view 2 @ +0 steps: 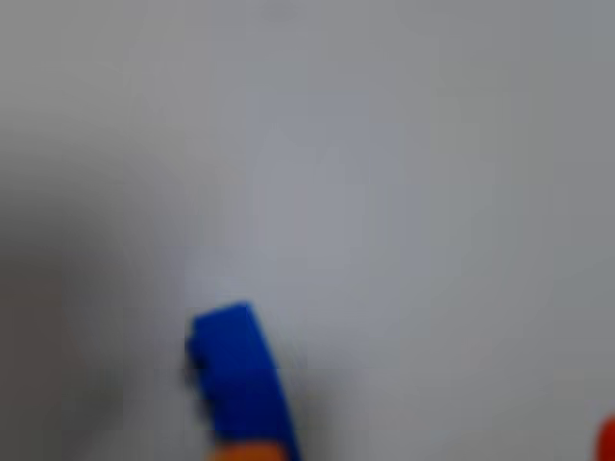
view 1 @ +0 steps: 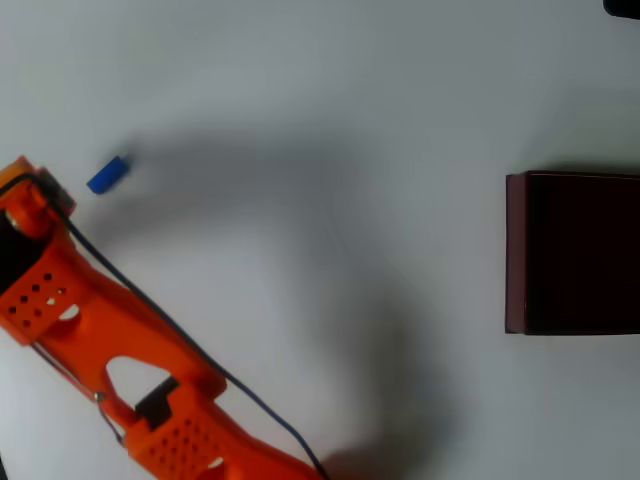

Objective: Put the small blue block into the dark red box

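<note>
Risk: small blue block (view 1: 107,174) lies loose on desk (view 1: 320,100) just beside orange pincer (view 1: 30,200), well apart from dark red box (view 1: 517,250). Pincer state: partly open. Wrist view blurred, block (view 2: 238,379) off-centre; misaligned closing could knock it away.

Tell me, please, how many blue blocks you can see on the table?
1. The small blue block lies on the white table at the overhead view's upper left, just beyond the orange arm's tip and far from the dark red box. The arm or the box could hide another.
</note>
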Robot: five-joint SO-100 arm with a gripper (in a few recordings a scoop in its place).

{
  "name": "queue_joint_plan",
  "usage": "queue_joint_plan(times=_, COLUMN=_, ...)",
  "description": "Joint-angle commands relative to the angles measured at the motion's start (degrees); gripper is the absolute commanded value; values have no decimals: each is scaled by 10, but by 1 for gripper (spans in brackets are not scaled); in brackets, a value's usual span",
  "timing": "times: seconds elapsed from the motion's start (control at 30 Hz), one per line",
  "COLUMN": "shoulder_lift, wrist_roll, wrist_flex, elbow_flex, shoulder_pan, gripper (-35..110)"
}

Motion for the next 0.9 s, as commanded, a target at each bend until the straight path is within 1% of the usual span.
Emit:
queue_joint_plan(times=0.0, shoulder_lift=-18, wrist_roll=8, wrist_flex=8, elbow_flex=-63, shoulder_pan=8, gripper=17)
queue_joint_plan(times=0.6, shoulder_lift=-56, wrist_roll=-33, wrist_flex=8, elbow_flex=-19, shoulder_pan=49, gripper=18)
queue_joint_plan(times=0.87, shoulder_lift=-82, wrist_roll=-35, wrist_flex=8, elbow_flex=-41, shoulder_pan=59, gripper=18)
